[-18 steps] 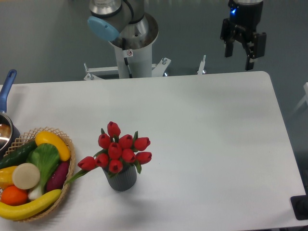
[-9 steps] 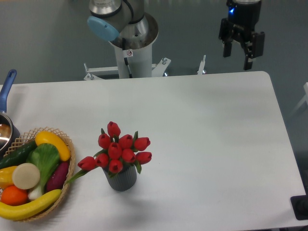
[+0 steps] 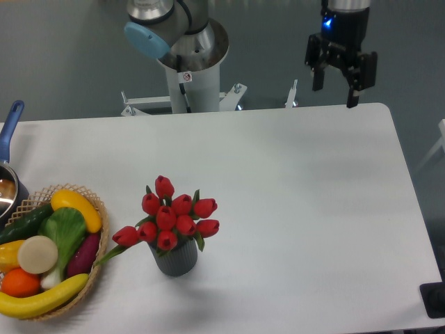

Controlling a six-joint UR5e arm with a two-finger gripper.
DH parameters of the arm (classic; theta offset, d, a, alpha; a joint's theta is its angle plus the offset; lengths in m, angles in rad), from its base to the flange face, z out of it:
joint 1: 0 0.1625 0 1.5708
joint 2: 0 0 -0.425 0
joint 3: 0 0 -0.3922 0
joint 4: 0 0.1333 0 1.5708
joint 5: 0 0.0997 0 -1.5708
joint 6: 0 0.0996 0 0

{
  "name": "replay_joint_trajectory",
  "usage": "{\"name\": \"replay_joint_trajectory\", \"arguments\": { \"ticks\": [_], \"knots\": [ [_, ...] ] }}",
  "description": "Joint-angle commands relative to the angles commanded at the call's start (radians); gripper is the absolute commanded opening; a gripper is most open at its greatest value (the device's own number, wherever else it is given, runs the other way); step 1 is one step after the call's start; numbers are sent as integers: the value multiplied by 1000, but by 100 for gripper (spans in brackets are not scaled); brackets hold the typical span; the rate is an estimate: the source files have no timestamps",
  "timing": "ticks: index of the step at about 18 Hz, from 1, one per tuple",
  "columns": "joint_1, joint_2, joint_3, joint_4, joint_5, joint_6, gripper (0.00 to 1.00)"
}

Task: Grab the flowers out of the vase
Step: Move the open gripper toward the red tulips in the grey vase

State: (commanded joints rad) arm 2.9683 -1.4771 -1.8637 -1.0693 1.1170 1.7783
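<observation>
The gripper has slid a little to the left since a moment ago, and it hangs beyond the far edge of the table, well apart from the vase. Its two fingers stand apart with nothing between them, and a blue light glows on the body just above them.

The flowers sit in the vase as before, red buds bunched upright, one bud and a leaf drooping out toward the basket just to the vase's left. The stems are hidden inside the vase.

The basket is cut off by the picture's left edge, with a banana lying along its near rim. Farther left of the vase, only the blue handle and a sliver of the pot show.

Beyond the vase, the arm's base column carries a small round sticker, too small to read.
</observation>
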Motion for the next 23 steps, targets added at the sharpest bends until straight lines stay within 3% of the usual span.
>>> {"name": "replay_joint_trajectory", "arguments": {
  "ticks": [4, 10, 14, 20, 23],
  "knots": [
    [-43, -31, -12, 9, -167, -256, 100],
    [-132, -64, -58, 8, -328, -404, 100],
    [-152, -95, -86, 20, -440, -405, 100],
    [-158, -117, -193, 143, -692, -398, 100],
    [-184, -144, -193, 161, -707, -398, 100]
  ]
}}
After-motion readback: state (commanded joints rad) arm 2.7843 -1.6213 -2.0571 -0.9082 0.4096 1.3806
